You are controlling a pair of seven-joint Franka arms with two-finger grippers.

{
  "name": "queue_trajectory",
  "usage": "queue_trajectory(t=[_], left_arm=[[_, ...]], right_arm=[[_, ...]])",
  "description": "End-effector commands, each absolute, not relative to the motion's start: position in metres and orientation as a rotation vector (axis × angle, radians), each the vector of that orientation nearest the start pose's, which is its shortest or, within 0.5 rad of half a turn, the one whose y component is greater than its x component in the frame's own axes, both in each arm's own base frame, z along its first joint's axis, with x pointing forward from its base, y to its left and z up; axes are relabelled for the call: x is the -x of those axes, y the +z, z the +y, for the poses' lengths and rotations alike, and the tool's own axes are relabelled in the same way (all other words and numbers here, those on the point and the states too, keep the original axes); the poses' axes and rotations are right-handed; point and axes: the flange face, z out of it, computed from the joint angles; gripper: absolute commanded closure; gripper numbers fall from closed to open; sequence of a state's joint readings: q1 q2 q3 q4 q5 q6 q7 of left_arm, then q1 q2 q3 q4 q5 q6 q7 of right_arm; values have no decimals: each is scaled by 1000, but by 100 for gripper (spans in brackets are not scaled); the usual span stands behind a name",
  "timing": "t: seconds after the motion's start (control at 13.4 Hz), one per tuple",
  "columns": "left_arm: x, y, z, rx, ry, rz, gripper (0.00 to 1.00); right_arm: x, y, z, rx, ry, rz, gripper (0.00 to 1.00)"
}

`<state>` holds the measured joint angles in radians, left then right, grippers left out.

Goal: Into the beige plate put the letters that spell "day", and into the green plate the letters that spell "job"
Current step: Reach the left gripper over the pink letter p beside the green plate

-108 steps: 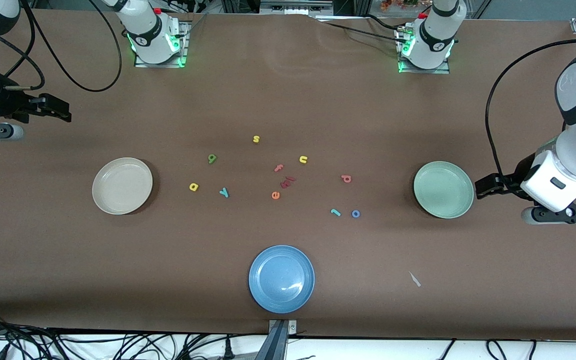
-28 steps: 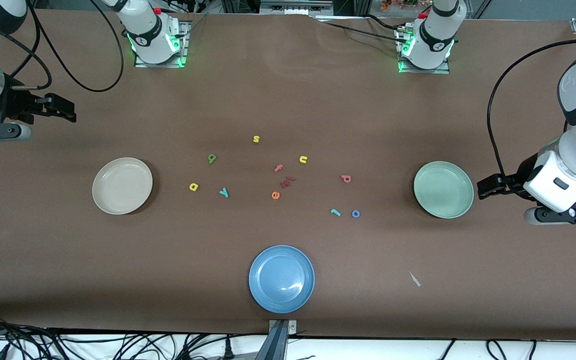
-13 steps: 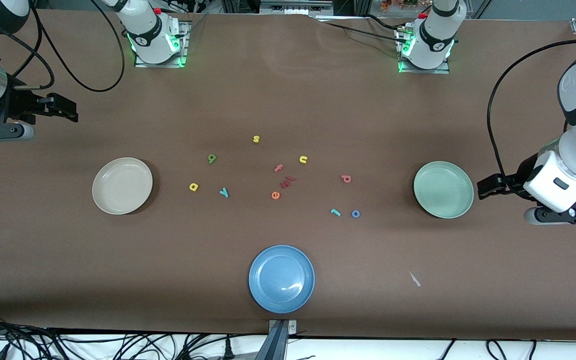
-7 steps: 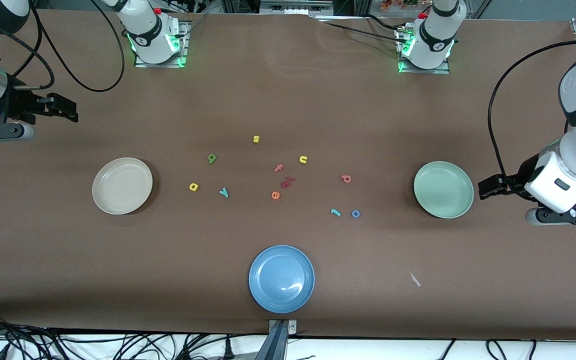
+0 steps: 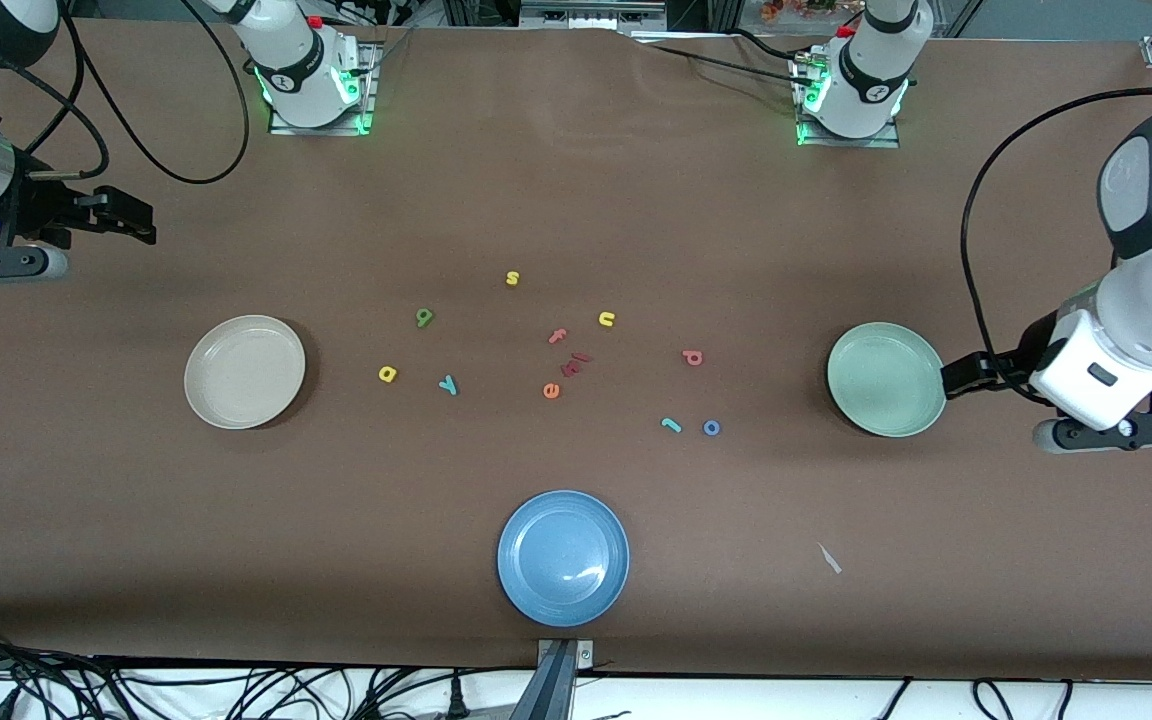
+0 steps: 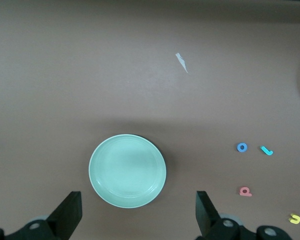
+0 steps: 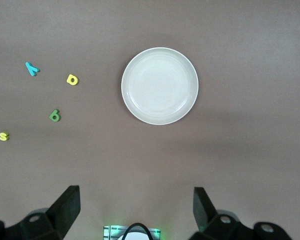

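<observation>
We are hovering our left gripper (image 6: 135, 215), jaws wide, beside the green plate (image 5: 886, 379); our right gripper (image 7: 135, 212), also wide, is waiting near the beige plate (image 5: 244, 371).

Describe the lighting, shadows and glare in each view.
Front view: even overhead light; a white glare streak on the blue plate, and a dark band of shade along the table's nearer edge. Left wrist view: a soft shadow hugs one side of the green plate. Right wrist view: the beige plate is bright, without hard glare; faint shading beside it.
</observation>
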<state>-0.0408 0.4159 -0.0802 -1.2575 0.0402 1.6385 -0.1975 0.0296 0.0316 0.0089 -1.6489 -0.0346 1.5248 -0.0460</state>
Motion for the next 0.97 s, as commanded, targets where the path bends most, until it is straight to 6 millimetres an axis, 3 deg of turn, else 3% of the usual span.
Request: queue_trajectory(t=[0.0, 0.3, 0.6, 0.9], left_arm=[[-668, 511, -107, 3134, 100, -90, 0], [-661, 464, -180, 3175, 257, -233, 0], [-658, 411, -226, 3222, 472, -392, 0], [-651, 351, -255, 3187, 483, -480, 0]], right_arm=[[-556, 571, 19, 3156, 243, -141, 0], [-556, 571, 19, 3156, 243, -141, 0], [-556, 571, 19, 3156, 243, -141, 0], [-556, 571, 19, 3156, 243, -141, 0]])
